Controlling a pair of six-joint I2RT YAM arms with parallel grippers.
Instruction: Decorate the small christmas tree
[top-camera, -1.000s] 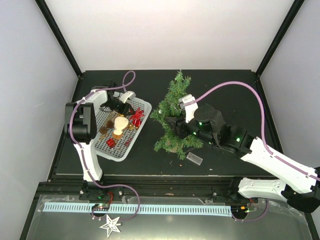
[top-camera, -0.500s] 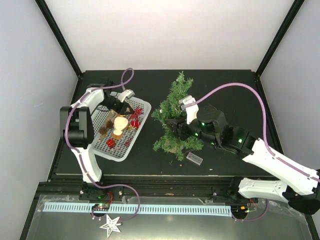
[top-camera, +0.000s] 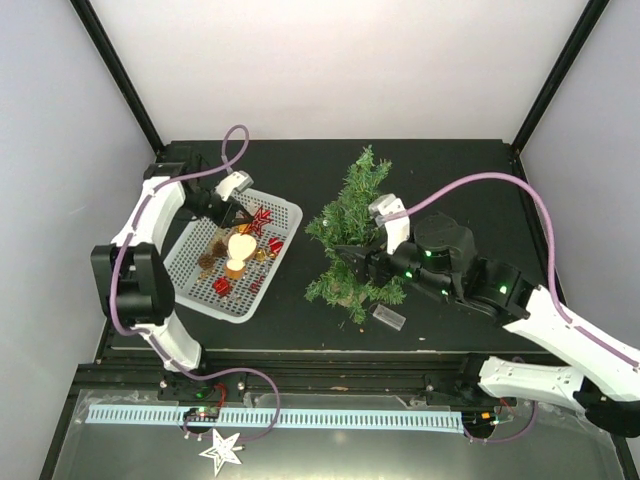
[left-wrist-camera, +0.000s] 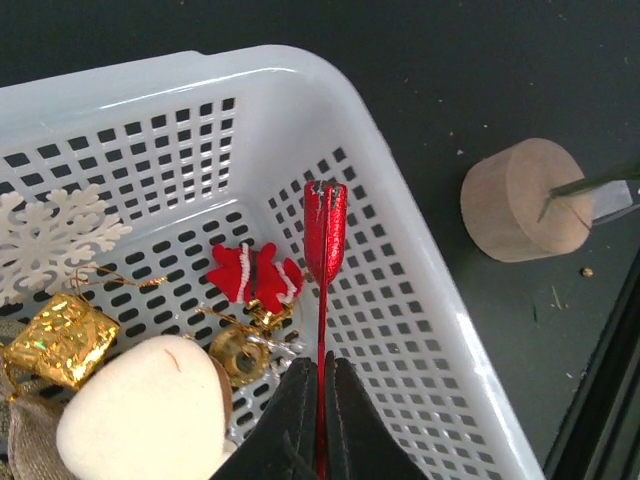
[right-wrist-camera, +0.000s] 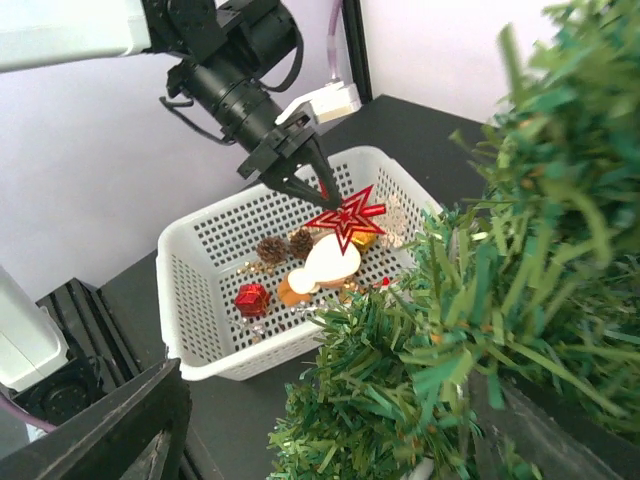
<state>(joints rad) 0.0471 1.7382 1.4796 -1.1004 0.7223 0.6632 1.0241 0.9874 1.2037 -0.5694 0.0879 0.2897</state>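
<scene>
Left gripper (left-wrist-camera: 320, 372) pinching red star (left-wrist-camera: 325, 238), over basket (left-wrist-camera: 300, 72)

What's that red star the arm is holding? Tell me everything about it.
The red star is thin, flat and glittery, with sharp points and pale lines on its face. The left pincer is shut on one point, holding it over the white basket, above the other ornaments; nothing else seems to touch it.

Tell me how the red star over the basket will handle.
Probably light and stiff: edge-on in the left wrist view, the red star is a thin sheet. Pinched by one tip in the left tool, it may pivot. Its spikes could snag the small christmas tree.
</scene>
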